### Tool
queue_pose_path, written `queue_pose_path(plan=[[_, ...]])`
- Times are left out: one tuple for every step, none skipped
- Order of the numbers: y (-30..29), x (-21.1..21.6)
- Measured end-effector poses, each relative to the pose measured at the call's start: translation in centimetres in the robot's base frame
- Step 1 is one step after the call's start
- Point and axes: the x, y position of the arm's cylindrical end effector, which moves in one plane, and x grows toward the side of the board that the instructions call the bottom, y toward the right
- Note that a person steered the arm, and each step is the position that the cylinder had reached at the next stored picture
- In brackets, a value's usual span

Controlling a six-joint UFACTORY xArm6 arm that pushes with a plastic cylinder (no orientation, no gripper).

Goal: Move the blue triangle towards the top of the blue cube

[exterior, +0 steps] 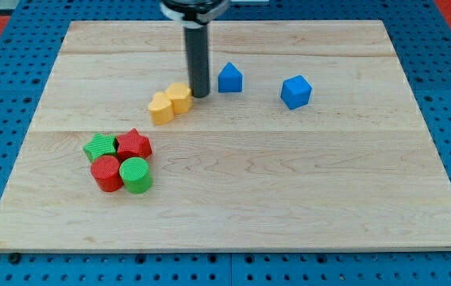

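Note:
The blue triangle (230, 78) lies on the wooden board near the view's top centre. The blue cube (296, 91) sits to its right, a little lower in the view, with a gap between them. My tip (200, 95) rests on the board just left of the blue triangle, a small gap apart from it. The tip sits right beside the right edge of the upper yellow block (180, 97).
A second yellow block (162, 108) touches the first on its lower left. A cluster at the view's left holds a green star (99, 147), a red star (134, 144), a red cylinder (106, 172) and a green cylinder (136, 175). The wooden board (289, 191) lies on blue pegboard.

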Motion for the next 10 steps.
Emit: queue_pose_path(plan=[[-1.7,-0.3],[-2.8,-0.5],[-4.7,-0.5],[-3.9,-0.5],[0.9,-2.1],[4.6,-2.1],[7.3,-2.0],[12.7,-2.3],[16.8,-3.2],[19.3,-3.4]])
